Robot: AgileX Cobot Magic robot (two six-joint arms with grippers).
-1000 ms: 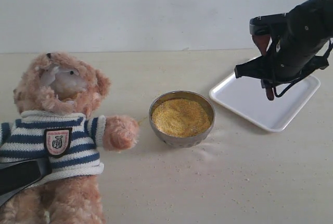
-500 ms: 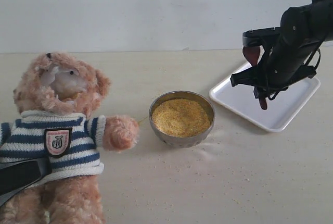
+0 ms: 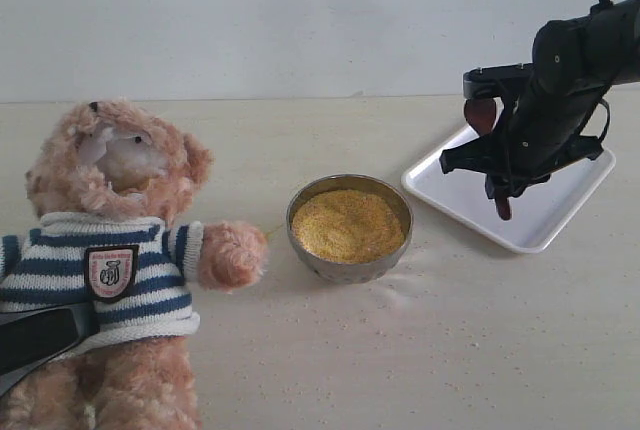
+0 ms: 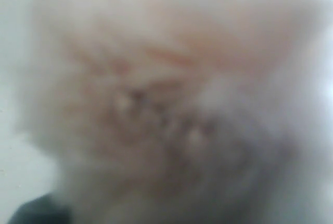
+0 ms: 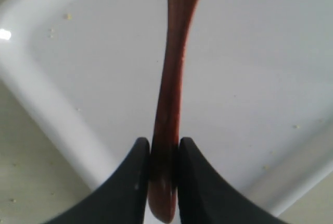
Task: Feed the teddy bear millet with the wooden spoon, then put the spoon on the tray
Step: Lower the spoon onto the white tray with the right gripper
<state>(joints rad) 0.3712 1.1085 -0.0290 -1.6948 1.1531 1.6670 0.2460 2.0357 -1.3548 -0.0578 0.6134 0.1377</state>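
The wooden spoon (image 5: 170, 78), dark reddish-brown and glossy, is clamped by its slim handle between the jaws of the right gripper (image 5: 163, 145) and held steeply over the white tray (image 3: 450, 190), oval end up. The left gripper (image 3: 45, 335) is seen against the teddy bear (image 3: 120, 210). Whether its jaws are apart or together cannot be told.

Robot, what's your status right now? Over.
Right hand shut on wooden spoon, held over tray. Left hand against teddy bear, grip unclear. Nothing blocking tray.
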